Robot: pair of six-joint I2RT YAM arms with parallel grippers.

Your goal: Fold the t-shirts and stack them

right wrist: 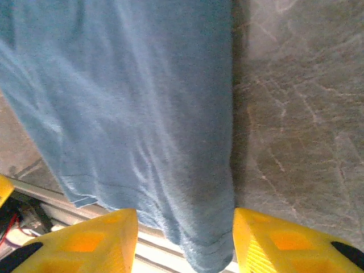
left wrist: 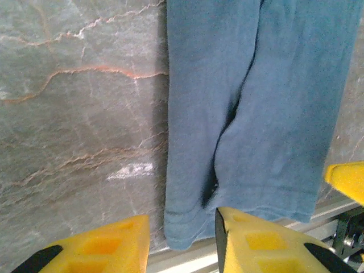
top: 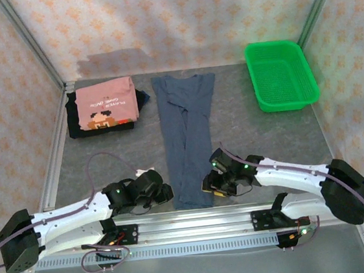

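Straddling the slate-blue shirt hem, both jaws stand apart.

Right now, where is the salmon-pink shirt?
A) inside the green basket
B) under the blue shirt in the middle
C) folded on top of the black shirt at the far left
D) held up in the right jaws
C: the pink shirt lies folded on the black shirt at the far left of the table, apart from the blue shirt and from the green basket.
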